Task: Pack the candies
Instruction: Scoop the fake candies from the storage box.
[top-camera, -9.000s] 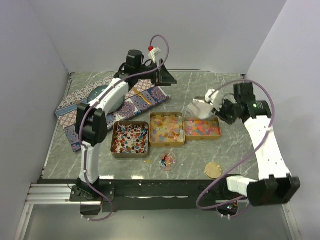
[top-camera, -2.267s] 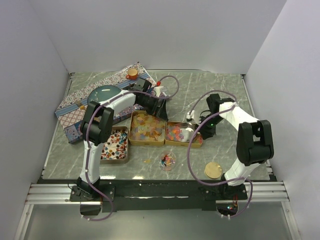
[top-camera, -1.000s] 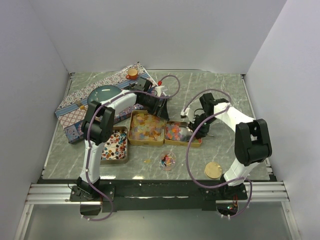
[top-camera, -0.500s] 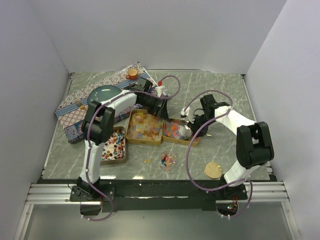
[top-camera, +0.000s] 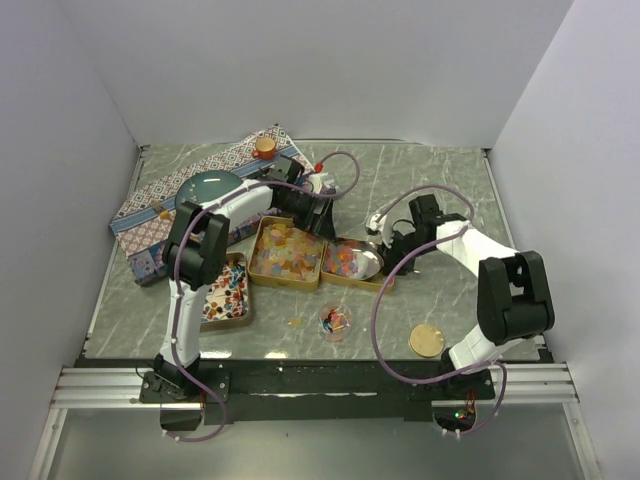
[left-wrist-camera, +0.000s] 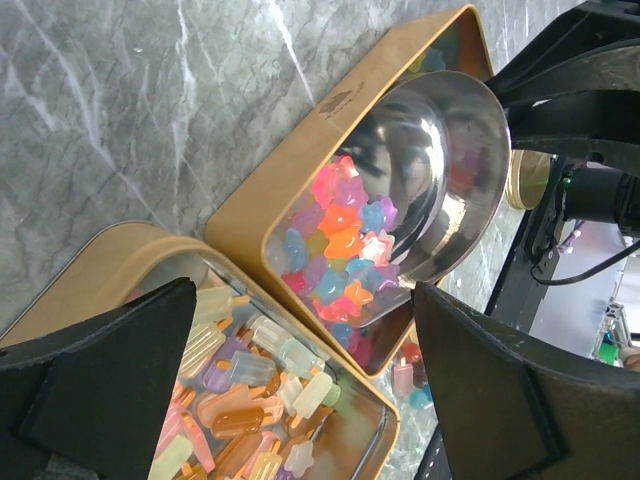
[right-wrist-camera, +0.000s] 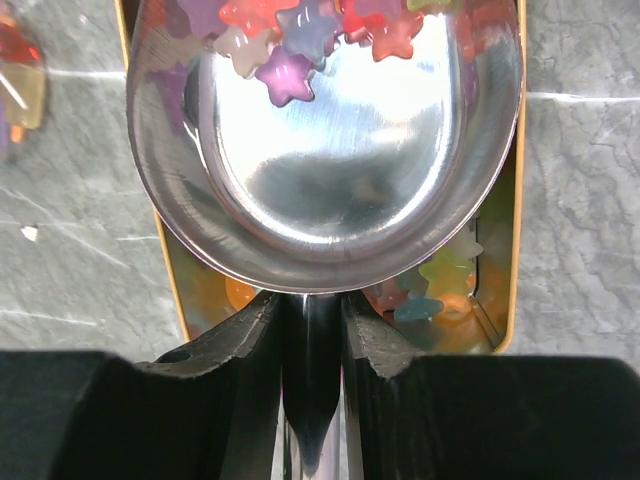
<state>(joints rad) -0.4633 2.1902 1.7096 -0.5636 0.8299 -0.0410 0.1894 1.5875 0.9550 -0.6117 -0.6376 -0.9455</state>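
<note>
The candies lie in three gold tins: mixed dark ones in the left tin (top-camera: 225, 290), pale popsicle shapes (left-wrist-camera: 250, 400) in the middle tin (top-camera: 262, 240), bright stars (left-wrist-camera: 340, 230) in the right tin (top-camera: 385, 283). My right gripper (top-camera: 395, 243) (right-wrist-camera: 313, 330) is shut on the handle of a steel scoop (top-camera: 360, 262) (right-wrist-camera: 325, 130). The scoop's bowl rests in the right tin with a few stars (right-wrist-camera: 290, 25) at its far lip. My left gripper (top-camera: 318, 218) (left-wrist-camera: 302, 300) hangs open over the seam between the middle and right tins, holding nothing.
A small clear cup (top-camera: 335, 322) with a few candies stands in front of the tins, and a round cork disc (top-camera: 426, 340) lies near the front right. At the back left are patterned cloth (top-camera: 165, 195), a teal lid (top-camera: 210, 185) and an orange mug.
My right gripper has kept its grip on the scoop's handle and moved down, and the scoop now lies flatter in the right tin. The tins have slid slightly left. My left gripper has moved down and a little sideways.
</note>
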